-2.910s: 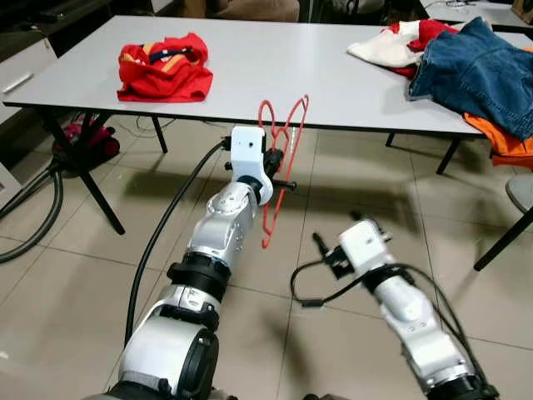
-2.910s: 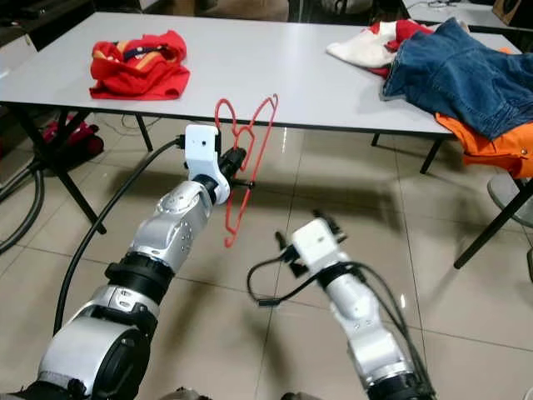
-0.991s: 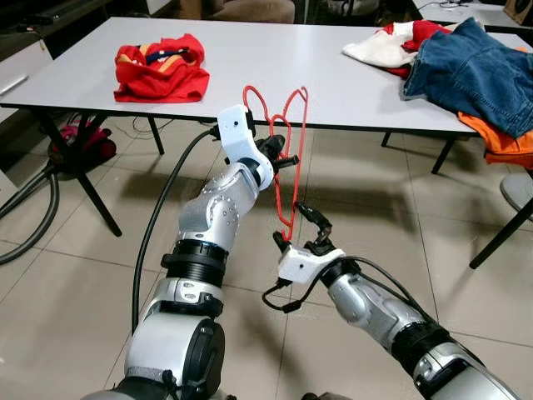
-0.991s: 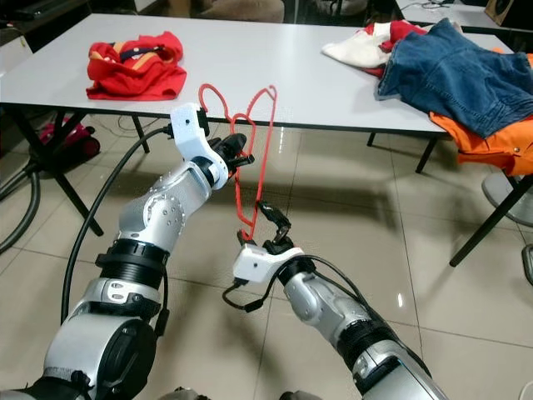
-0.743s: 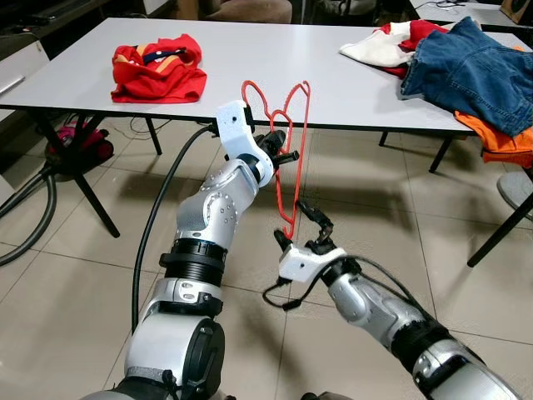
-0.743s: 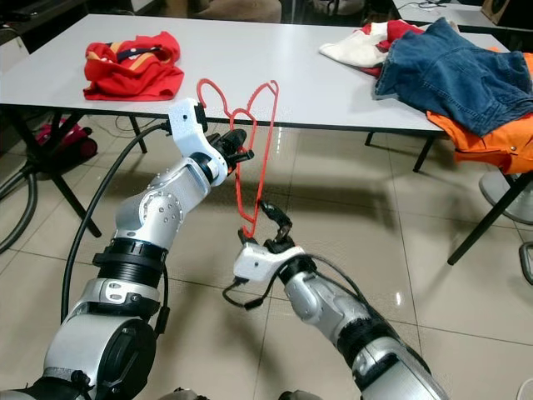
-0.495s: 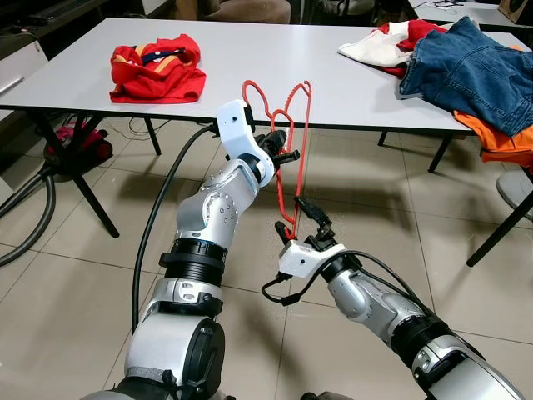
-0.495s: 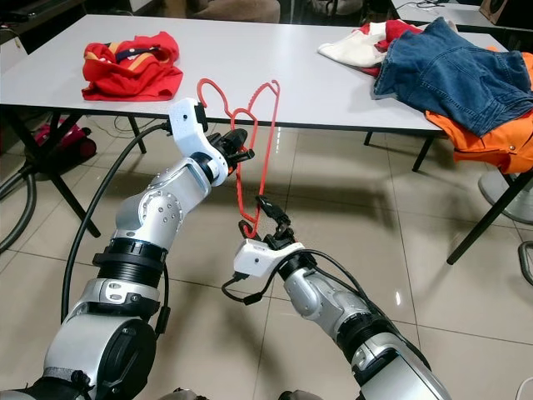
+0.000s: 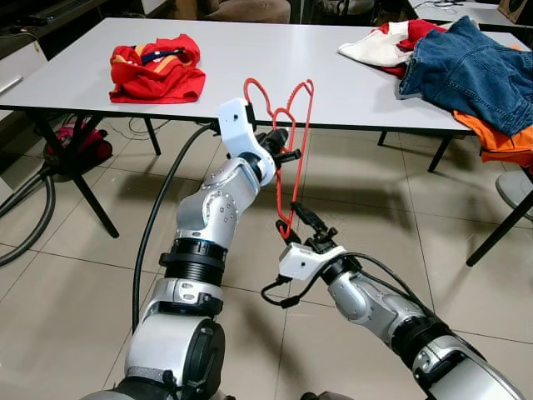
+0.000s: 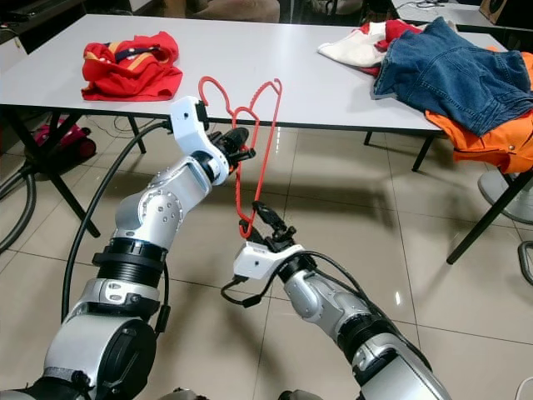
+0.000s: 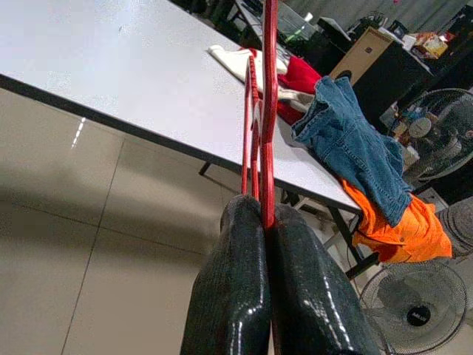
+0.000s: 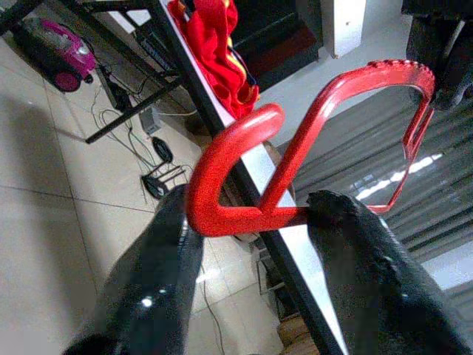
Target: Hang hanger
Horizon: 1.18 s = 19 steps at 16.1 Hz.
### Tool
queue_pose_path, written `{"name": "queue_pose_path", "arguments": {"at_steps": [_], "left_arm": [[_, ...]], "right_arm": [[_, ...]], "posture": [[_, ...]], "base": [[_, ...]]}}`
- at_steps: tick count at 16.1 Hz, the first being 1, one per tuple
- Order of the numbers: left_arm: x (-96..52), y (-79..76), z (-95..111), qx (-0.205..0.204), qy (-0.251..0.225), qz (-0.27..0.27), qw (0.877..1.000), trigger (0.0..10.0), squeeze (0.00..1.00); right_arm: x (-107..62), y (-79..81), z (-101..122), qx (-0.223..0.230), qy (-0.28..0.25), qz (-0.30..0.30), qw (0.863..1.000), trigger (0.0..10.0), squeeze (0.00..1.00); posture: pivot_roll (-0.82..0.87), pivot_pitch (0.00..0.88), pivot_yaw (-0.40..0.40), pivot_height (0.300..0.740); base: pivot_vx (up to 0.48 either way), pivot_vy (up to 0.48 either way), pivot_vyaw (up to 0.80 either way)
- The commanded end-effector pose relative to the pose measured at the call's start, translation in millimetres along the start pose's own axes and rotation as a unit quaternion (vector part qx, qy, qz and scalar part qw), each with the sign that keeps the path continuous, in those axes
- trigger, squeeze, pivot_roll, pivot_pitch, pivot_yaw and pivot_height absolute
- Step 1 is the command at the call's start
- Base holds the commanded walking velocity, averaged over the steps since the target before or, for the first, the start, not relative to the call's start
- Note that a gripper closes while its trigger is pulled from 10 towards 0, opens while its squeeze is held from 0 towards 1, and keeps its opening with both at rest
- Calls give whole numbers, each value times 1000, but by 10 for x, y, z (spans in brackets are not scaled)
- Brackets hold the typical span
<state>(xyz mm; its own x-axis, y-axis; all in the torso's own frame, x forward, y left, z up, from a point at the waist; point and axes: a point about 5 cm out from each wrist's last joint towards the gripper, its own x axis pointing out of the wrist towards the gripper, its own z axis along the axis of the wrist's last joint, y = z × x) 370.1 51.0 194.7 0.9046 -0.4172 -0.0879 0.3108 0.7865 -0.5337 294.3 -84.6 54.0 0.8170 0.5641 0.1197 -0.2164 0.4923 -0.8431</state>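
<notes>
above the tiled floor, just in front of the grey table, left gripper is pinched tight on the red hanger; left wrist view shows both pads pressed together on the wire. hanger hangs hook up near the table edge, one shoulder end down. right gripper sits at the low end with fingers spread either side of the lower shoulder corner; the wire looks to touch both fingers, not clamped yet as far as i can judge.

progress: hanger is up and held, looks like a handover or regrip at the shoulder corner is in hand. hanging itself not done, and no rail or rod to hang it on is visible, so most of the task is left.

around: folded red shirt on the table's left part, pile on the right with blue jeans, a white and red garment and something orange over the edge. black hose runs along the left arm. fan on the floor further off.

in the way: table edge and legs are close to the hanger's top end; cable loop under the right wrist could snag.
</notes>
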Motion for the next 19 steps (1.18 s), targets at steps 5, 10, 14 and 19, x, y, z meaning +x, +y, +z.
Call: {"name": "queue_pose_path", "arguments": {"at_steps": [5, 10, 14, 19], "left_arm": [[26, -209, -34, -6, -1, -29, 1000, 10000, 0], [28, -225, -41, -8, 2, -33, 999, 10000, 0], [27, -223, -48, -9, 3, -33, 999, 10000, 0], [26, -214, -55, -6, 3, -31, 999, 10000, 0]], "right_arm": [[83, -43, 72, 0, -26, -4, 1000, 0, 0], [84, -50, 84, 5, -31, -5, 999, 0, 0], [105, -90, 118, 16, -42, -14, 999, 0, 0], [145, -160, 155, 12, -56, -27, 998, 0, 0]], "posture": [[-73, 7, 12, 740], [-74, 3, 11, 740], [-75, 5, 11, 740], [-77, 12, 13, 740]], "base": [[0, 0, 0], [0, 0, 0], [0, 0, 0], [0, 0, 0]]}}
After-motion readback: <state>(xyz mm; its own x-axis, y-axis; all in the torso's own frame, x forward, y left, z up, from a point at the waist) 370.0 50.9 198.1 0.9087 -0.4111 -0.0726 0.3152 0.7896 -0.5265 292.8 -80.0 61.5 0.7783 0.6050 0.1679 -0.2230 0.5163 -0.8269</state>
